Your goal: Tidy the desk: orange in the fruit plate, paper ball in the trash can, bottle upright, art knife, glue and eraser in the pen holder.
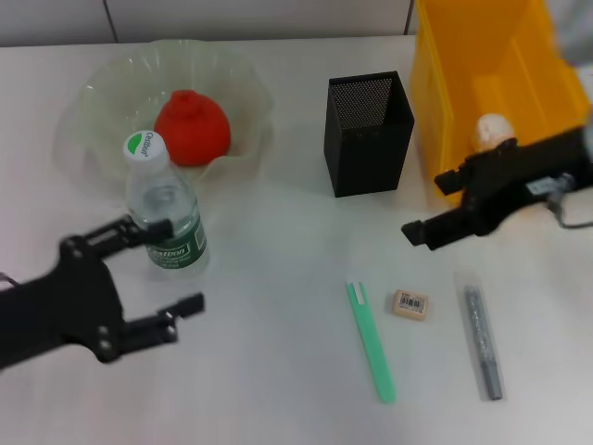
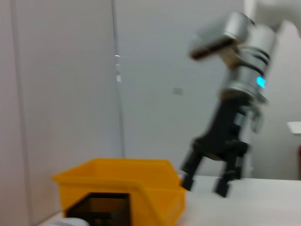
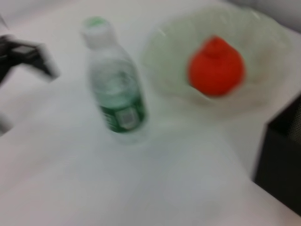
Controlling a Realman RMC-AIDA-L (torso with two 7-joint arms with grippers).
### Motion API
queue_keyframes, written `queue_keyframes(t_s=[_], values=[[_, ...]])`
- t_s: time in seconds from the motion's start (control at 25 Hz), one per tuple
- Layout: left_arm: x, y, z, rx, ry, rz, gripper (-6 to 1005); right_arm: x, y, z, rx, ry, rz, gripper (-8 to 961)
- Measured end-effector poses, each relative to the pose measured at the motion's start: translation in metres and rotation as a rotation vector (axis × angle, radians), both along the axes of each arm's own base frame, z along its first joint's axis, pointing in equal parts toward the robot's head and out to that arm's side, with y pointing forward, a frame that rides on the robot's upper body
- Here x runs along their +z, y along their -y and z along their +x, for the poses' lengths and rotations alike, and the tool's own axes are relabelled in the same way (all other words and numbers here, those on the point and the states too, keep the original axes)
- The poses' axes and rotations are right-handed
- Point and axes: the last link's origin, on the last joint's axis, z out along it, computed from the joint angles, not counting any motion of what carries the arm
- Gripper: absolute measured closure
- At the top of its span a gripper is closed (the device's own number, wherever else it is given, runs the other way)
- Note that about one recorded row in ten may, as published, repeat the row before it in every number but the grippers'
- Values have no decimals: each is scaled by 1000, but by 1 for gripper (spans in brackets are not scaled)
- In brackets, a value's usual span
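Head view: the pen holder point(image 1: 369, 133) stands upright on the white desk point(image 1: 278, 371) and serves as the reference point here. To its left, the fruit plate point(image 1: 93, 102) holds the orange point(image 1: 192, 128). The bottle point(image 1: 165, 215) stands upright in front of the plate (cap up, label facing the camera), left and forward of the pen holder. Immediately to the right of the pen holder is the trash can point(image 1: 519, 65), with a pale crumpled paper ball point(image 1: 492, 130) inside it.

In front of the pen holder, three items lie flat on the desk, well apart from it: a green art knife point(image 1: 372, 340), the eraser point(image 1: 410, 304) just to the knife's right, and a grey glue stick point(image 1: 483, 341) farther right.

The left gripper point(image 1: 176, 267) is far to the pen holder's left and forward of it, with its jaws spread wide and empty; one fingertip sits just beside the bottle's label. The right gripper point(image 1: 428, 209) hovers to the right of the pen holder, over the near edge of the trash can; its jaws are apart and hold nothing (the left wrist view confirms the gap point(image 2: 205, 184)).
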Motion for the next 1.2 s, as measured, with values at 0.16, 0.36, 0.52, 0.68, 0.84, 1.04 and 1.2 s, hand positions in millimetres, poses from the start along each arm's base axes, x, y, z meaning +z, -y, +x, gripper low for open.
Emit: queue_keyframes(t_s=[0.16,0.36,0.52,0.68,0.84,1.04,1.2], values=[[-10,1,-1,2,12,-25,199,-21,-8,-31,-73,146,-42,119],[-17,0,-5,12,-16,-66,199,-56,-8,-39,-105,232,-130,119],[-20,-1,-5,11,-30,-74,199,-80,-9,-36,-106,274,-155,119],[-22,-2,-5,5,-32,-73,199,-96,-10,-30,-109,317,-177,119],[-22,-3,-5,4,-35,-73,199,-106,-11,-28,-106,331,-171,120],[-23,-3,-6,9,-40,-73,200,-115,-10,-24,-109,342,-175,126],[-24,-3,-6,8,-43,-77,200,-121,-11,-22,-118,332,-171,134]])
